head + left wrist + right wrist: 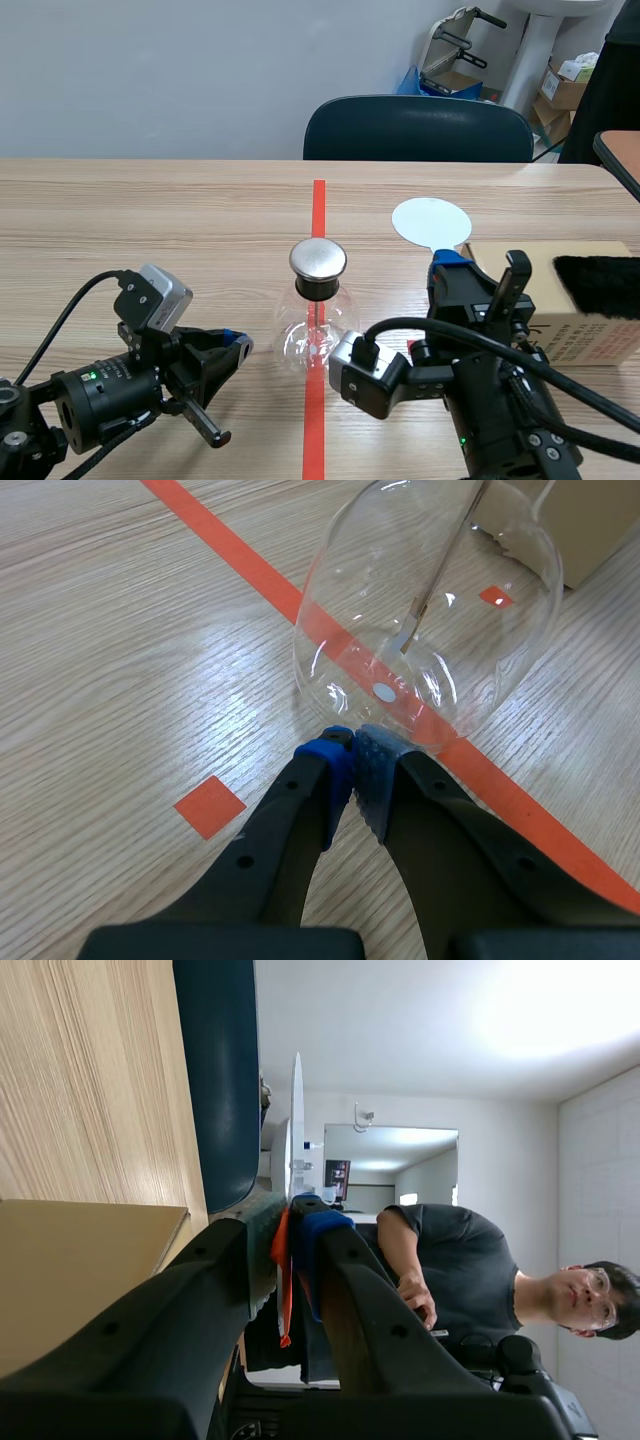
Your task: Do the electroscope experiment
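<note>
The wooden table (150, 210) carries a cardboard box (590, 300) topped with black fur (600, 285). The glass electroscope flask (316, 335) stands on the red tape line, metal cap (318, 259) up. The right gripper (290, 1222) is clamped on a white disc (430, 222) by its orange handle (283, 1260), beside the box. The left gripper (352, 770) is pressed together, tips just beside the flask's base.

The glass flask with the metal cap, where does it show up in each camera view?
Scene view: the glass flask stands mid-table on the orange tape line, between the arms.
Left wrist view: glass flask just ahead of the shut left tool, on the tape.
Right wrist view: not in it; the right tool holds a white disc.
Shared landmark: the cardboard box, in all three.
</note>
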